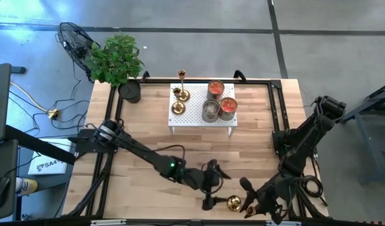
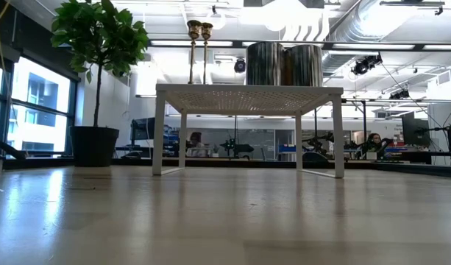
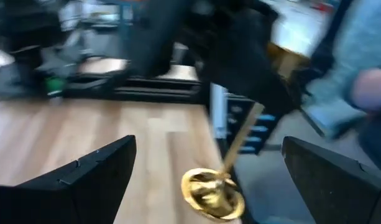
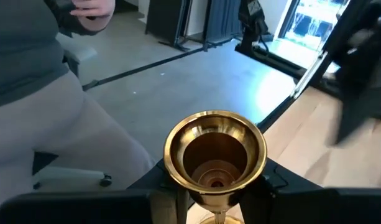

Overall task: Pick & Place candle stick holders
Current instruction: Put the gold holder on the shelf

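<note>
My right gripper [image 1: 245, 199], at the table's near edge, is shut on a gold candlestick [image 1: 233, 202]. The candlestick's hollow cup [image 4: 215, 152] fills the right wrist view. Its flared base [image 3: 212, 194] and slanting stem show in the left wrist view. My left gripper [image 1: 215, 186] is open and empty just left of the candlestick, its fingers [image 3: 84, 180] spread wide and facing it. Two more gold candlesticks [image 1: 179, 95] stand upright on their bases on a white perforated stand [image 1: 192, 122]. Both their tops [image 2: 199, 31] show in the low view. My right gripper pinches the candlestick's thin stem [image 4: 218, 214] just under the cup, between its two fingers. The fingers come from the table's right, lying across the stem. The candlestick is tilted, base [image 3: 212, 194] lowest and close over the table; whether the base touches the wood, I cannot tell.
Three tins [image 1: 218, 100] share the white stand with the candlesticks. A potted plant [image 1: 117, 59] stands at the far left corner. A dark frame [image 1: 277, 107] runs round the table. A person [image 4: 41, 93] stands just beyond the near edge.
</note>
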`<state>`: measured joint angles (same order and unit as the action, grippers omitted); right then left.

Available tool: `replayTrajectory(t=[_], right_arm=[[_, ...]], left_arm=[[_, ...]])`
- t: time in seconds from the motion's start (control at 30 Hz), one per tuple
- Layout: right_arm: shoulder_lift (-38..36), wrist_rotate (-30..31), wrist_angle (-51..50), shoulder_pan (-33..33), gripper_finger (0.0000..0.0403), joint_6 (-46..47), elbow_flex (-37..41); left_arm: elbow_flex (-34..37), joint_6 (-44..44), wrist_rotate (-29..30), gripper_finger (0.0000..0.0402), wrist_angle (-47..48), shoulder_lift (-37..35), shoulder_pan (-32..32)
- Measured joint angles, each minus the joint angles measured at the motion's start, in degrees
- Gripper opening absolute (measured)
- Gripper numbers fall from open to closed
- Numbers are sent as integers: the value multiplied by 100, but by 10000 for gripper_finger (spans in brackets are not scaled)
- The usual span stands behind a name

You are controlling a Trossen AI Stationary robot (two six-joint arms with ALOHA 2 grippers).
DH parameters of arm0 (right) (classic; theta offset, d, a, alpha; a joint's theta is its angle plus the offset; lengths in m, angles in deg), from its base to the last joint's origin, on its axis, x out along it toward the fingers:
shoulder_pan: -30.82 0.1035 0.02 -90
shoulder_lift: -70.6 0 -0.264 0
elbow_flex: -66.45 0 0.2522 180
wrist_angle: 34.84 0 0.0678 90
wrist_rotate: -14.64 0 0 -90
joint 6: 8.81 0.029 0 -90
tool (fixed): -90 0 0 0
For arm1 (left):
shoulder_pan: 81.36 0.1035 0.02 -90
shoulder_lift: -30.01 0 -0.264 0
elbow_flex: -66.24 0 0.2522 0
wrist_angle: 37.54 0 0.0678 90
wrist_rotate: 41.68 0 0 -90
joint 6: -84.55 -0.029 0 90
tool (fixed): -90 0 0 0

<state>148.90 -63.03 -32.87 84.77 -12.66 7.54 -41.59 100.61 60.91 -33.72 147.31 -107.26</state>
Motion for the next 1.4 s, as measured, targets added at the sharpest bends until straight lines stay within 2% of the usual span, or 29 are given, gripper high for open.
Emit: replayTrajectory(t=[0.13,0.3,0.8,1.03,1.23,1.4], right_arm=[[0,-185,70,-205,88,-249,-21],[2,-631,112,-536,88,-448,-21],[4,-865,54,-1001,88,-1067,-216],[4,-977,22,-1281,88,-1032,-216],[4,-1146,38,-1438,88,-1034,-216],[4,-1167,36,-1499,88,-1034,-216]], left_arm=[[-9,-208,-502,397,-320,99,-1],[0,-290,-624,397,-387,175,5],[4,-694,-911,397,-354,420,5],[4,-682,-675,397,-608,420,5],[4,-869,116,397,-625,418,3],[4,-888,154,391,-508,418,5]])
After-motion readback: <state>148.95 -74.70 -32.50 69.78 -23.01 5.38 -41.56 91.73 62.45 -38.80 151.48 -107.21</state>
